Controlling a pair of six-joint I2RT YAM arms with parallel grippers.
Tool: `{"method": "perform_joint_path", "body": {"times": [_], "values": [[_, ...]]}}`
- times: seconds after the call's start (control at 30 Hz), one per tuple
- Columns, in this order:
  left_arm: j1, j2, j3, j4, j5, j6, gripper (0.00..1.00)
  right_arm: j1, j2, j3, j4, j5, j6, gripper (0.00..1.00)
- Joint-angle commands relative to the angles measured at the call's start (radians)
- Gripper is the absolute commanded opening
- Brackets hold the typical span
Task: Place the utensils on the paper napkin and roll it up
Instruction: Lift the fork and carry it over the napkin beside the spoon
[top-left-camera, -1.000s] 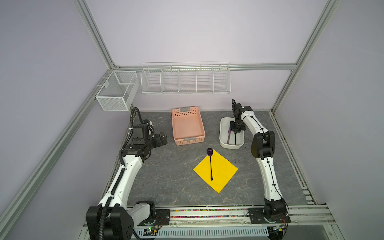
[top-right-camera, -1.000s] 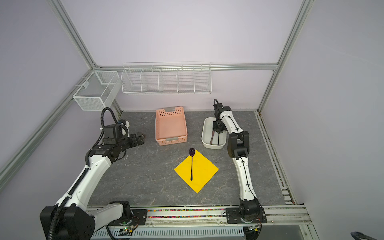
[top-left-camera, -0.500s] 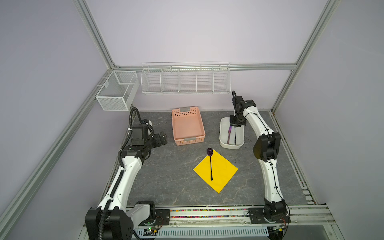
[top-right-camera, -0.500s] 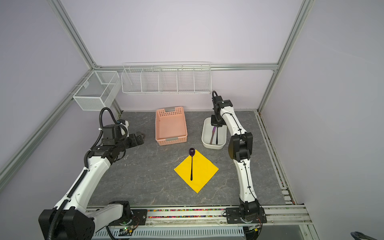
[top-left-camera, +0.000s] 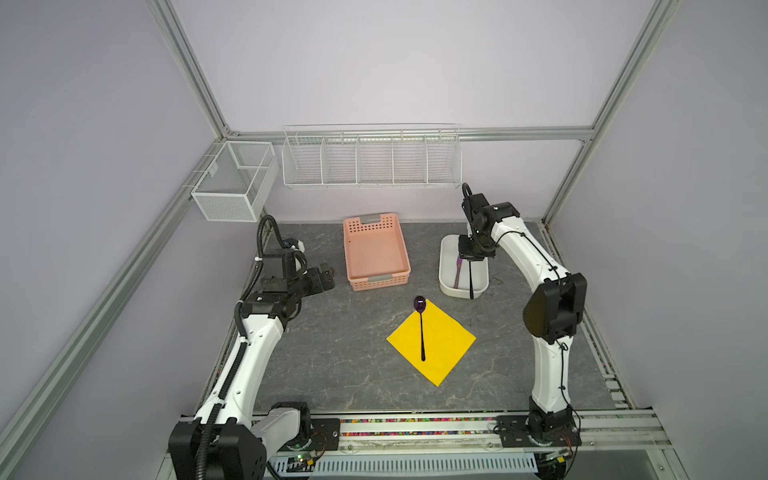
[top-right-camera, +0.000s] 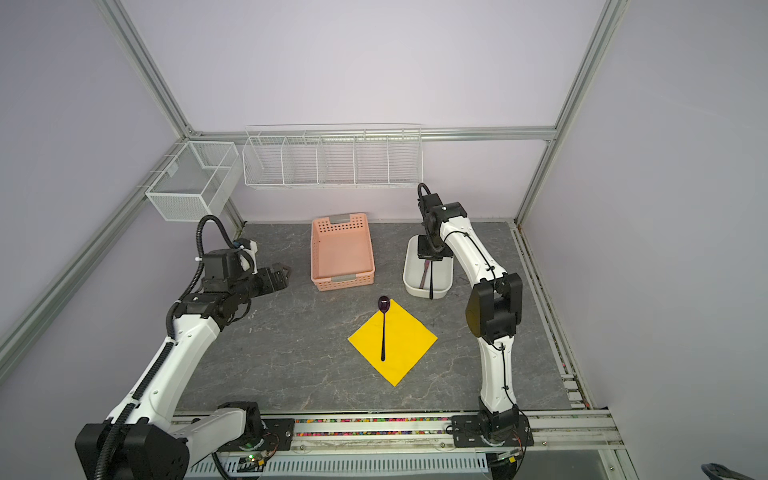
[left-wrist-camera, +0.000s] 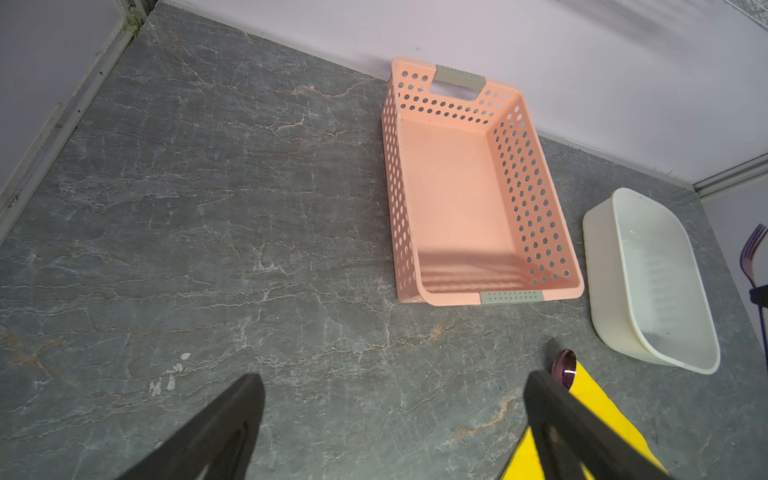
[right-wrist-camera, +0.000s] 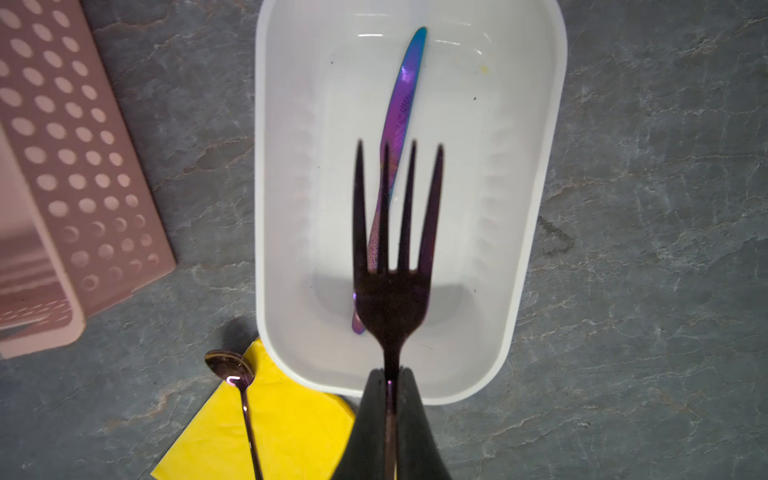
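The yellow paper napkin (top-left-camera: 440, 345) (top-right-camera: 401, 345) lies as a diamond on the grey table. The spoon (top-left-camera: 422, 332) (top-right-camera: 383, 332) rests on it, its bowl just past the far corner. My right gripper (right-wrist-camera: 390, 374) (top-left-camera: 471, 254) is shut on the neck of the fork (right-wrist-camera: 392, 232) and holds it above the white tub (right-wrist-camera: 282, 166) (top-left-camera: 446, 266). The fork's handle (top-left-camera: 471, 282) points to the front. The knife (right-wrist-camera: 403, 95) (top-left-camera: 458, 272) lies inside the tub. My left gripper (left-wrist-camera: 395, 380) (top-left-camera: 326, 276) hovers open and holds nothing, left of the pink basket.
The pink perforated basket (top-left-camera: 378, 282) (left-wrist-camera: 399, 199) stands left of the tub, near the back wall. A white wire rack (top-left-camera: 372, 158) hangs on the back wall and a mesh box (top-left-camera: 232, 187) on the left rail.
My right gripper has risen out of the tub with the fork pinched in it. The left arm, the spoon and the napkin have stayed put.
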Motion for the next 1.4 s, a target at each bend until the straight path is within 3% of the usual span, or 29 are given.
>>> {"method": "perform_joint_path", "body": {"times": [0.0,0.37,0.57,0.83,1.37], "values": [[0.004,-0.020,-0.001,0.007,0.022,-0.004,0.97,0.042,-0.090,-0.086,0.047,-0.010,0.052,0.06],[0.004,-0.025,-0.006,0.016,0.048,-0.014,0.97,0.199,-0.289,-0.425,0.161,-0.005,0.176,0.07],[0.004,-0.025,-0.009,0.021,0.056,-0.018,0.97,0.291,-0.293,-0.552,0.238,-0.015,0.244,0.07],[0.004,-0.029,-0.010,0.021,0.060,-0.018,0.97,0.356,-0.197,-0.601,0.356,-0.039,0.305,0.06],[0.004,-0.023,-0.010,0.021,0.066,-0.020,0.97,0.357,-0.076,-0.623,0.417,-0.059,0.325,0.07]]}}
